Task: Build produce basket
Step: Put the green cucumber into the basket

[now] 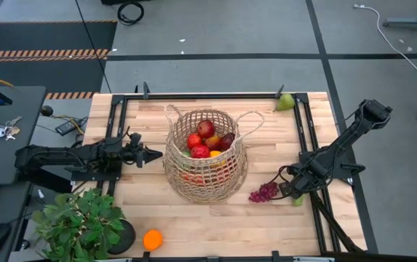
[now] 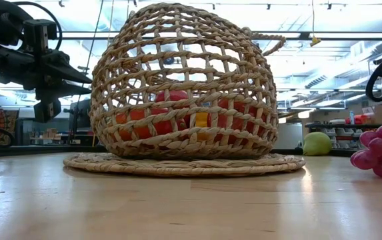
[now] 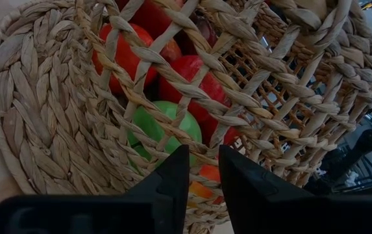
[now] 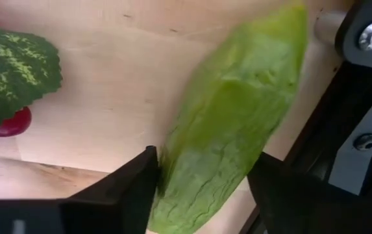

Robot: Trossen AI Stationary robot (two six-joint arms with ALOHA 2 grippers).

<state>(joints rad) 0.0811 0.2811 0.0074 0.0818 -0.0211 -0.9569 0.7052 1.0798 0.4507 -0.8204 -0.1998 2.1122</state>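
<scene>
Right claw [image 4: 202,179]: fingers either side of a green cucumber [image 4: 234,123] at the bench [image 1: 215,218] edge, beside grapes [image 1: 263,193]; grip cannot be told | Left claw [image 3: 203,172]: partly open, empty, beside the basket [image 1: 205,156] of fruit mid-bench

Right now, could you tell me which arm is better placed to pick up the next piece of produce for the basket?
The right one. The right gripper already straddles the green vegetable at the table's right edge, beside the grapes. The left gripper is partly open, empty, and pointed at the basket wall, far from any loose produce.
</scene>
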